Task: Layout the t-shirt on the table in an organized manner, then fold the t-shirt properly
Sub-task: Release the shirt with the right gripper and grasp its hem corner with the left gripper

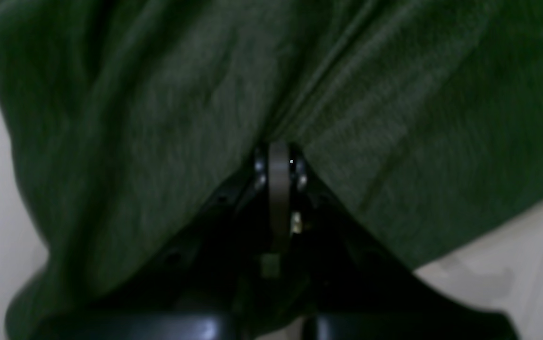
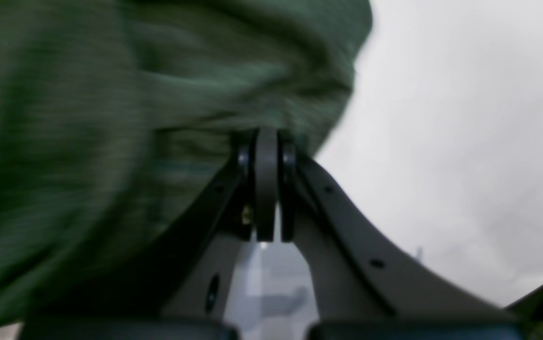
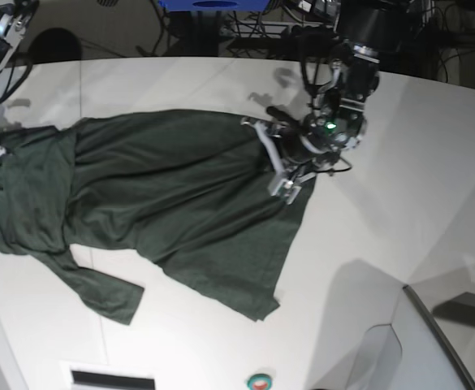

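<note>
White table (image 3: 399, 154) fills the scene, with cables and equipment beyond its curved far edge. On it lies the dark green t-shirt (image 3: 164, 203), its long axis running side to side in the base view. The left gripper (image 1: 278, 156) is pinched closed on the hem at that view's right. The right gripper (image 2: 267, 141), at the opposite end, is clamped on bunched fabric near the shoulders. Each arm holds its own end, so pulling apart should stretch the cloth. It looks thin, wrinkled and only partly flattened, one sleeve trailing toward the near edge.
</note>
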### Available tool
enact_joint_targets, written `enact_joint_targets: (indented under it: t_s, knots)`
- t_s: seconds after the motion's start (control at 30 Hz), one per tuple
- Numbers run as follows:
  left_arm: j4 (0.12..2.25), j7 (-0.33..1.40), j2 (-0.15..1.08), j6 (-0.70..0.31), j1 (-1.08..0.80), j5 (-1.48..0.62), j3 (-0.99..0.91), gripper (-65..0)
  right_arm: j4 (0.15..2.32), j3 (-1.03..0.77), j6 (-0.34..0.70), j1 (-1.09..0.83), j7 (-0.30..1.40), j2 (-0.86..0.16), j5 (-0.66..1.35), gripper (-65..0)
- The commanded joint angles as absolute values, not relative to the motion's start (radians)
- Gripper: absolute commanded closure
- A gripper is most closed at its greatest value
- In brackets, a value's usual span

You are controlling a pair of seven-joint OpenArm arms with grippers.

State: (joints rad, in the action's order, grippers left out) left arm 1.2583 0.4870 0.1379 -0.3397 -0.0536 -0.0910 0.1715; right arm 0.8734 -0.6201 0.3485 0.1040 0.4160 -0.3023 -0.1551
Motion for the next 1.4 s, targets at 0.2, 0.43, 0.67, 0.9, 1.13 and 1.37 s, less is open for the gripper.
enact_joint_targets:
  t_s: [0.2,0.43,0.67,0.9,1.13,1.37]
  knots:
    - [1.354,0.547,0.225,-0.321,-0.151,-0.059,0.151,0.0,0.773,-0.628,0.337,0.127,0.395,-0.360,-0.151,-0.6]
    - [1.497,0.555,0.214,-0.321,-0.179,-0.061,0.044,0.0,0.814,-0.628,0.337,0.094,0.404,-0.380,-0.154,-0.5]
    - [1.655,0.556,0.194,-0.321,-0.248,-0.064,0.039,0.0,1.184,-0.628,0.346,-0.045,0.493,-0.311,-0.148,-0.3]
    - [1.748,0.556,0.151,-0.329,-0.404,-0.208,-0.202,0.0,1.596,-0.786,0.398,-0.162,0.545,-0.119,-0.139,-1.2]
    - [1.742,0.553,0.194,-0.529,-0.541,-0.547,-0.427,-43.6,1.572,-0.989,0.698,-0.145,0.699,-0.071,0.128,-32.9]
    - [1.609,0.550,0.124,-0.595,-0.541,-0.553,-0.447,-45.1,1.521,-1.020,0.698,-0.147,0.700,-0.084,0.197,-39.0]
